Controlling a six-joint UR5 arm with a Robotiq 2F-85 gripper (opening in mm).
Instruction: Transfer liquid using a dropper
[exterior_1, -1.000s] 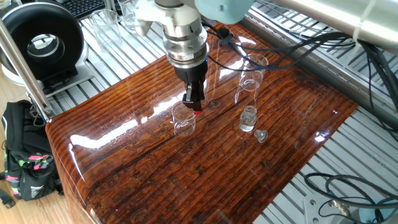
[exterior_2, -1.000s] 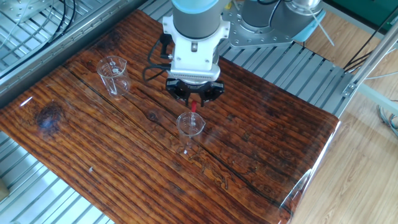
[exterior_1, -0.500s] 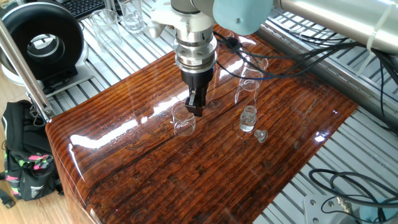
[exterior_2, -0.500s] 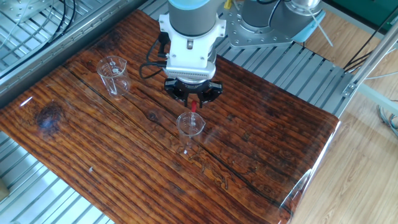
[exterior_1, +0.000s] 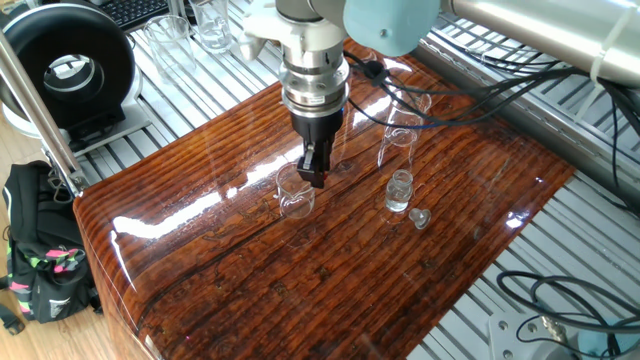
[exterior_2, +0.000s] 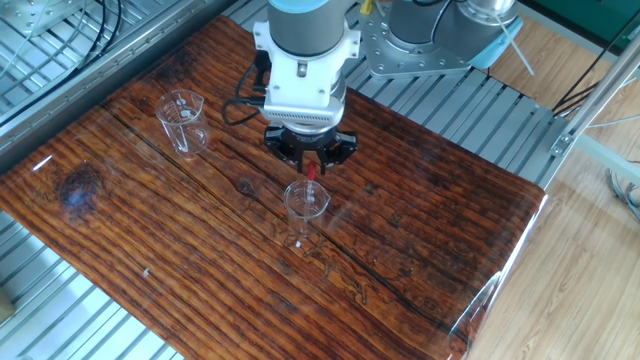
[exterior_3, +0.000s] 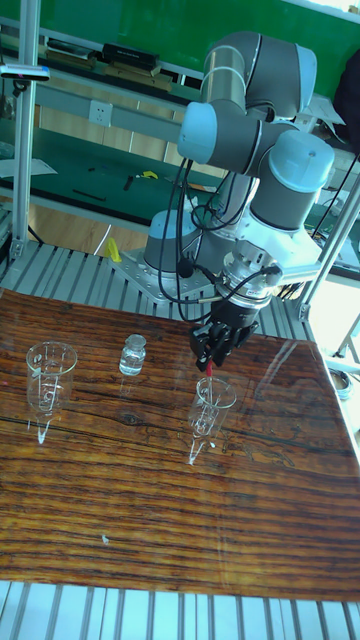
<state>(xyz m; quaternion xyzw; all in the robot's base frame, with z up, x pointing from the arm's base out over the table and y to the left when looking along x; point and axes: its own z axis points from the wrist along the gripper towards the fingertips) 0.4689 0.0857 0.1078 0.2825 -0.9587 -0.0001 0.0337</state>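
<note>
My gripper (exterior_2: 311, 163) is shut on the dropper's red bulb (exterior_2: 312, 172), which peeks out below the fingers. It hangs just above a clear beaker near the table's middle. The dropper (exterior_3: 210, 378) points straight down, and its thin tube runs into the beaker. In the one fixed view the gripper (exterior_1: 315, 176) covers the bulb and stands at the rim of the glass (exterior_1: 295, 191). A second tall glass vessel (exterior_3: 47, 386) stands apart to the side. I can make out clear liquid in the small glass bottle.
A small glass bottle (exterior_1: 398, 191) stands beside the tall glass vessel (exterior_1: 402, 133), with a glass stopper (exterior_1: 420, 217) lying next to it. Cables (exterior_1: 480, 75) run behind the wooden table (exterior_1: 250, 290). More glassware (exterior_1: 212, 25) sits off the table's far corner.
Over the last second the gripper shifted slightly down and turned at the wrist above the beaker, still holding the dropper. Since half a second ago it has stayed nearly still.
</note>
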